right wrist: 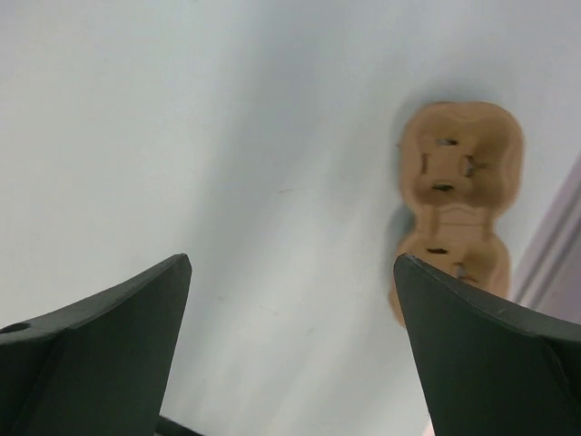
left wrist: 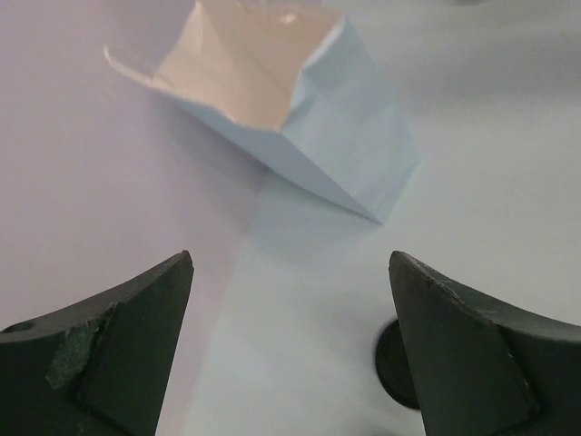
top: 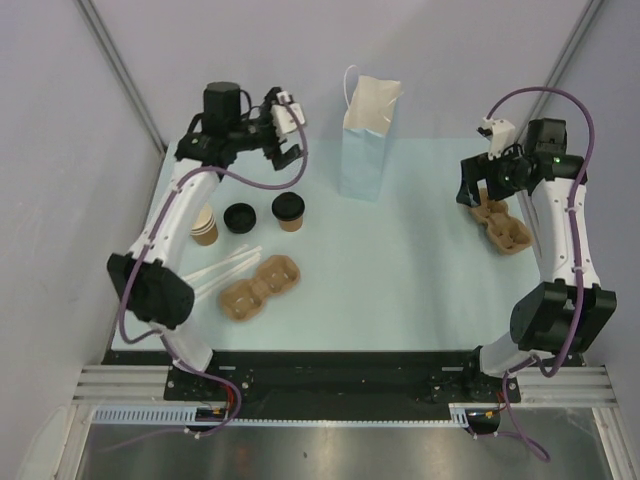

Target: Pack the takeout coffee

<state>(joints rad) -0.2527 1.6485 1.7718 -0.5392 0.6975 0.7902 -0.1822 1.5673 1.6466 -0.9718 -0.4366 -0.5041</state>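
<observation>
The takeout coffee (top: 288,211), a kraft-brown cup with a black lid, stands upright on the light blue mat left of centre. My left gripper (top: 285,156) hovers open just behind it, apart from it, with nothing between its fingers (left wrist: 136,318). In the left wrist view the open gripper (left wrist: 290,259) faces a light blue paper bag (left wrist: 309,118), and a black round edge (left wrist: 392,363) peeks out beside the right finger. My right gripper (top: 470,188) is open and empty at the far right, over one end of a cardboard cup carrier (top: 503,226). In the right wrist view the gripper (right wrist: 290,263) has bare mat between its fingers.
The paper bag (top: 366,140) stands open at the back centre. A loose black lid (top: 240,217) and a stack of unlidded cups (top: 205,226) sit left of the coffee. A second cup carrier (top: 260,287) and white straws (top: 222,270) lie nearer the front left. The carrier (right wrist: 458,200) shows at the right.
</observation>
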